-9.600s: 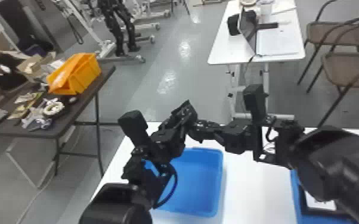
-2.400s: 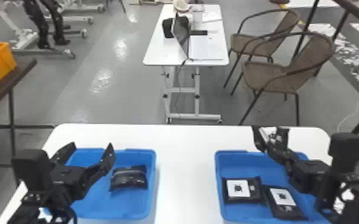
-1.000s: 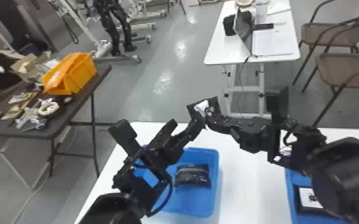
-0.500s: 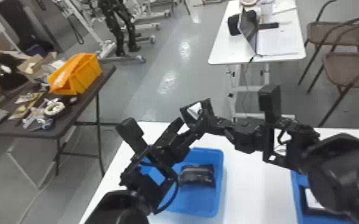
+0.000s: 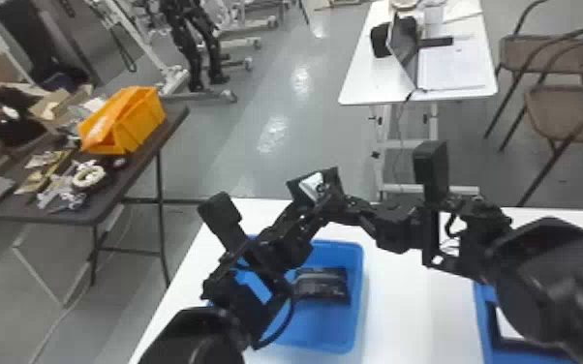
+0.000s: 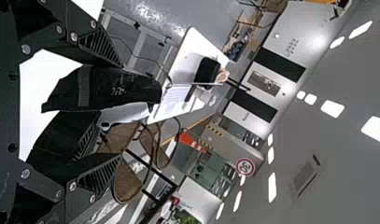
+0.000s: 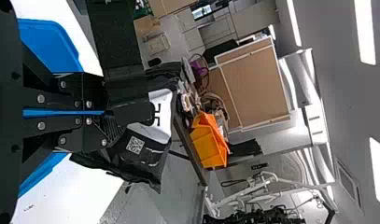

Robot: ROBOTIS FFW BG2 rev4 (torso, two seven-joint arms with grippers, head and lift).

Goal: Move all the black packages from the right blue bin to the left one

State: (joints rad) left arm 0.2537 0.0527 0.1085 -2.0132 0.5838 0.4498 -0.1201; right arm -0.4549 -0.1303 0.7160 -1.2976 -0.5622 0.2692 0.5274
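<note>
1. Both arms meet over the near white worktop (image 5: 402,305), above the left bin, a blue plastic tray-like box (image 5: 360,280).
2. The right tool (image 5: 332,197) is closed on a soft black package with a white label (image 5: 312,186), holding it raised and tilted. In the right wrist view, a square printed code shows on the package.
3. The left tool (image 5: 295,215) is wide: the left wrist view shows its flat black fingers (image 6: 101,44) well apart, with the raised package between them.
4. Inside the left bin, towards its right side, lies a black package with a grey stripe (image 5: 322,285).
5. At the near right of the worktop is the right bin, also blue plastic (image 5: 482,317). A black package with a white label (image 5: 506,325) lies in it, partly hidden by the right arm.
6. Farther off, at the left, a dark table (image 5: 135,193) holds an orange plastic crate (image 5: 143,121). At the far right are a white table (image 5: 358,87) with an open laptop (image 5: 404,46) and brown chairs (image 5: 528,53).
</note>
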